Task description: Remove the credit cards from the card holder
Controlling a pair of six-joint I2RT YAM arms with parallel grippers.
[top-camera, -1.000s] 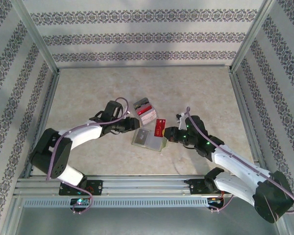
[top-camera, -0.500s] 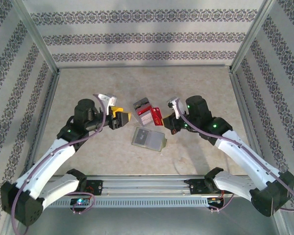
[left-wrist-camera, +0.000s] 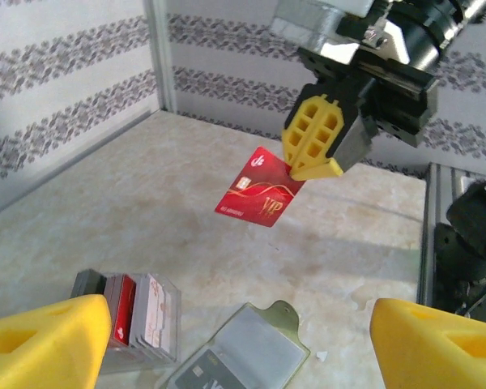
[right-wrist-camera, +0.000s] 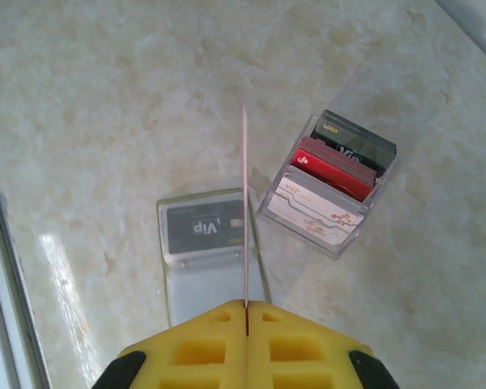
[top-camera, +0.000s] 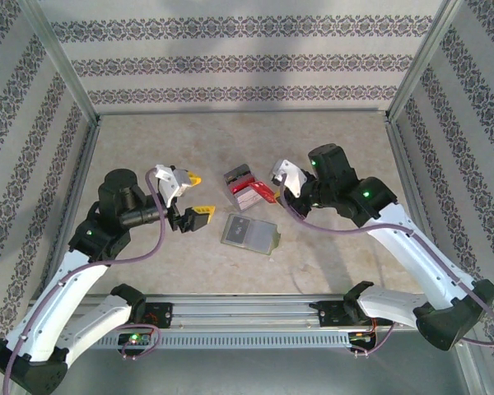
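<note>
Right pincer [right-wrist-camera: 245,312] clamps the red card [left-wrist-camera: 257,188] clear of the open card holder [right-wrist-camera: 202,235] (probably bound for the box [right-wrist-camera: 308,234]); left pincer [top-camera: 196,196] stands wide, empty.

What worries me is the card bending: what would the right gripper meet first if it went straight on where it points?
Probably the bare table top, in line beyond the red card the right gripper pinches; depth is unclear.
</note>
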